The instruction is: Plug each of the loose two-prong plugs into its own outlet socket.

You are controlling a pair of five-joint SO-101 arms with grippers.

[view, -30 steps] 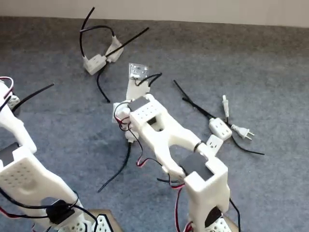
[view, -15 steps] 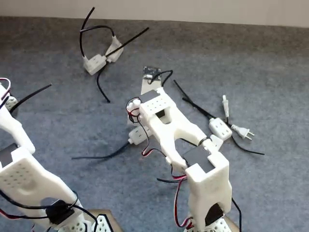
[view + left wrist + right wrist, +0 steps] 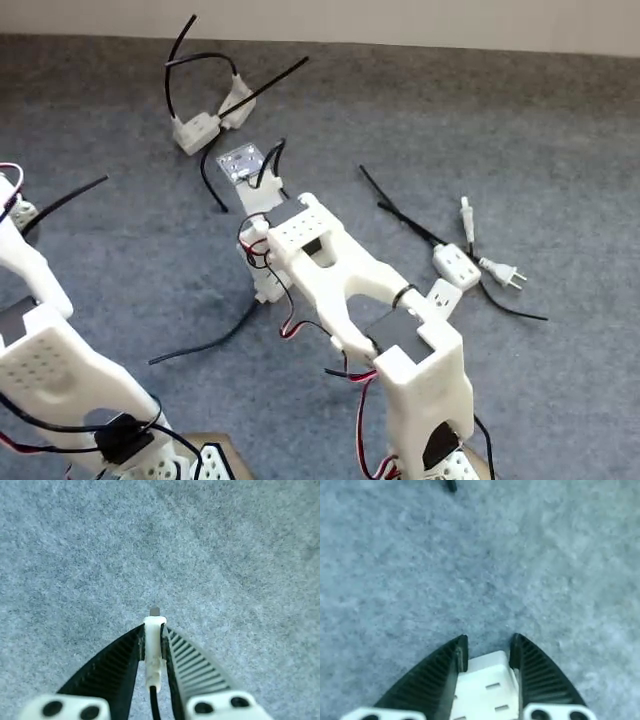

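My left gripper (image 3: 154, 630) is shut on a white two-prong plug (image 3: 153, 652), prongs pointing out over bare carpet. In the high view this plug (image 3: 26, 210) sits at the far left with its black cord (image 3: 75, 192) trailing right. My right gripper (image 3: 487, 652) is shut on a white outlet socket (image 3: 487, 692), slots facing up. In the high view that socket (image 3: 266, 287) is low at the centre of the carpet under the right arm, and its black cord (image 3: 205, 345) runs off to the front left.
A socket (image 3: 197, 131) with a plug (image 3: 237, 99) and looped black cords lies at the back. At the right lie two more sockets (image 3: 455, 263) (image 3: 443, 297) and two loose plugs (image 3: 500, 271) (image 3: 466, 212) with crossing cords. Grey carpet (image 3: 560, 150) covers the table.
My right arm swung right and then back left with the socket, dragging its black cord across the carpet. The left arm has stayed still.
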